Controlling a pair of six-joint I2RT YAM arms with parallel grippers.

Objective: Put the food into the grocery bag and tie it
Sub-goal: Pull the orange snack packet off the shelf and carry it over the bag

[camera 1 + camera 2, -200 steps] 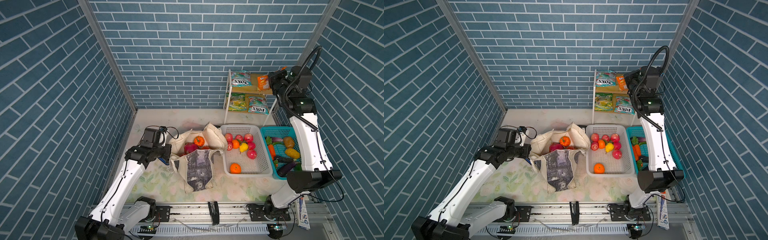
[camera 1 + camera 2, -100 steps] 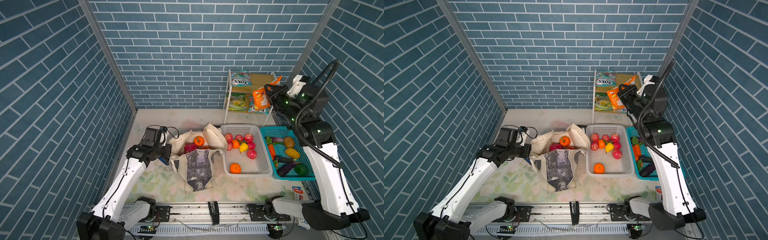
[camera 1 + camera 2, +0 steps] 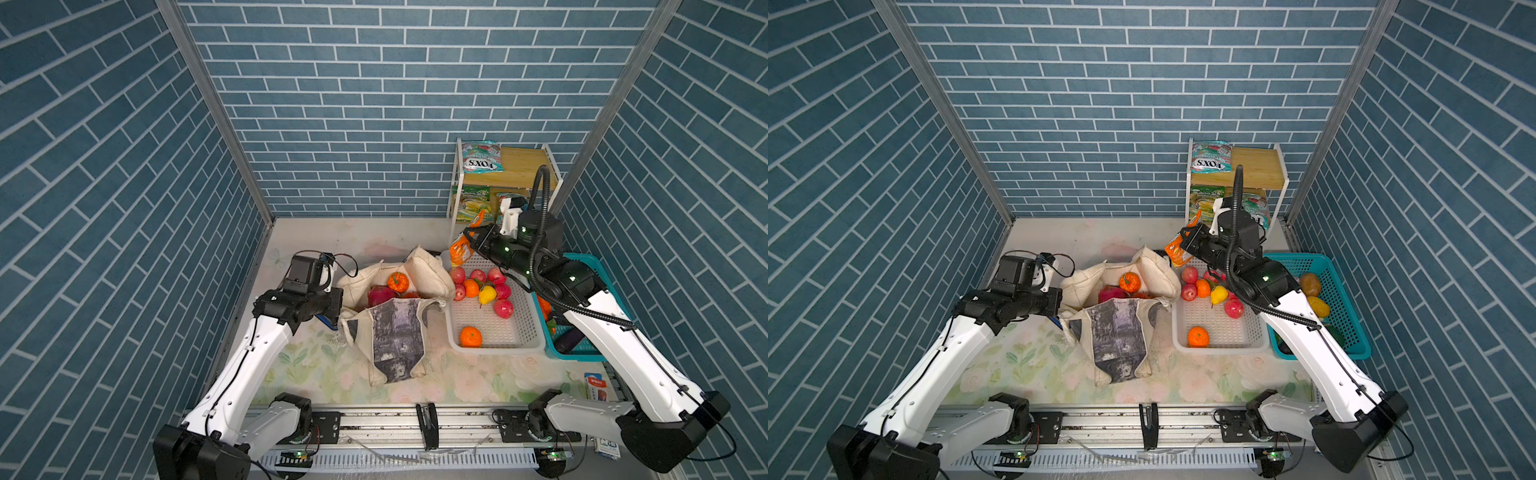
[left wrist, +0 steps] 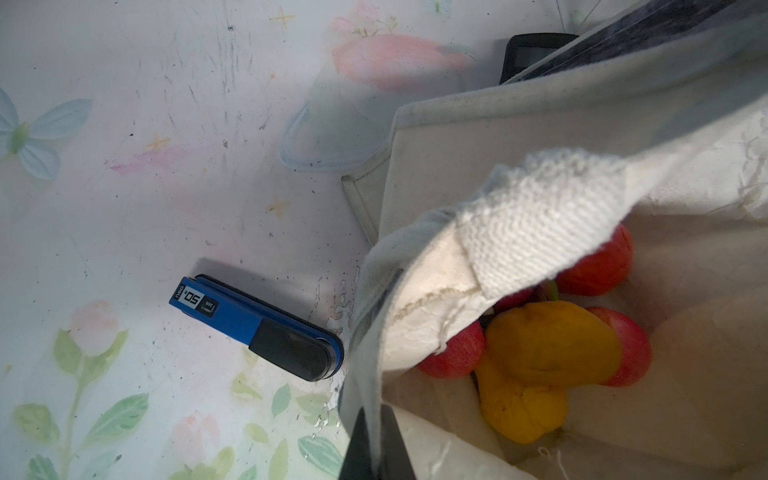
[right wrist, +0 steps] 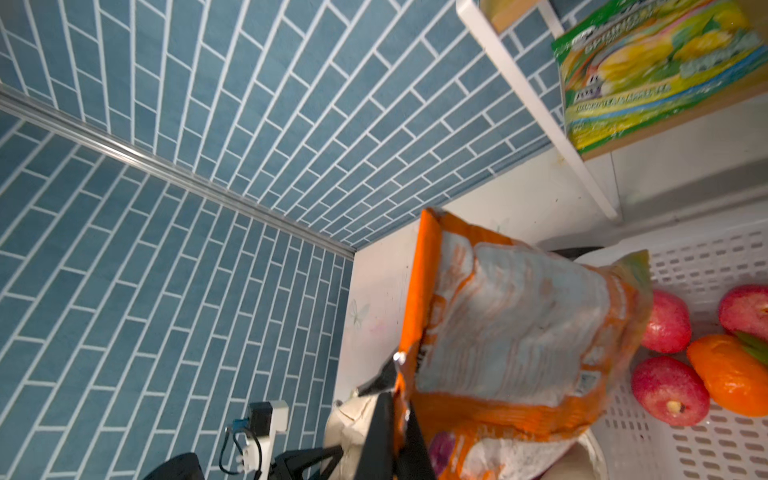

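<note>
Both top views were bright, evenly lit and sharp, with only faint, soft shadows. The courses of the brick wall (image 3: 374, 83) bowed toward the frame edges. A pale bluish haze washed out the left wrist view over the surface (image 4: 124, 187). There the blue stapler (image 4: 249, 324) cast a short dark shadow, and the near rim of the grocery bag (image 4: 540, 216) looked soft. In the right wrist view the orange packet (image 5: 519, 324) carried whitish glare, and the brick lines curved strongly.
</note>
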